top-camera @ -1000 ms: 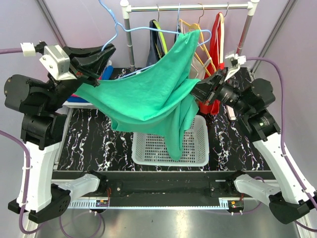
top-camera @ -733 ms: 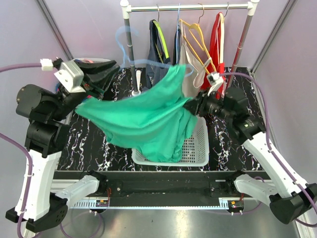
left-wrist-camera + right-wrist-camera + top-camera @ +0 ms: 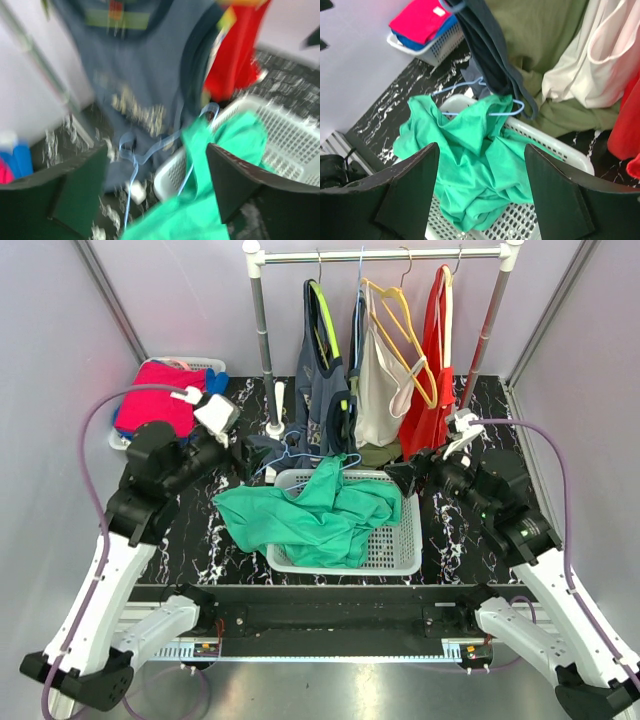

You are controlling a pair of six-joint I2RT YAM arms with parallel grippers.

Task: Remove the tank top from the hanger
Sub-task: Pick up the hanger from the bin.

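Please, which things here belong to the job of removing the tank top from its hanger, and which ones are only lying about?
Job: green tank top; blue hanger at its top edge; white basket under them.

Lying about: clothes rail; hung garments on it; folded red and blue clothes at far left.

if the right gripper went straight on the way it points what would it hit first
Most likely the dark garments hanging on the rail, which lie ahead of the open fingers of the right gripper; depth is unclear.
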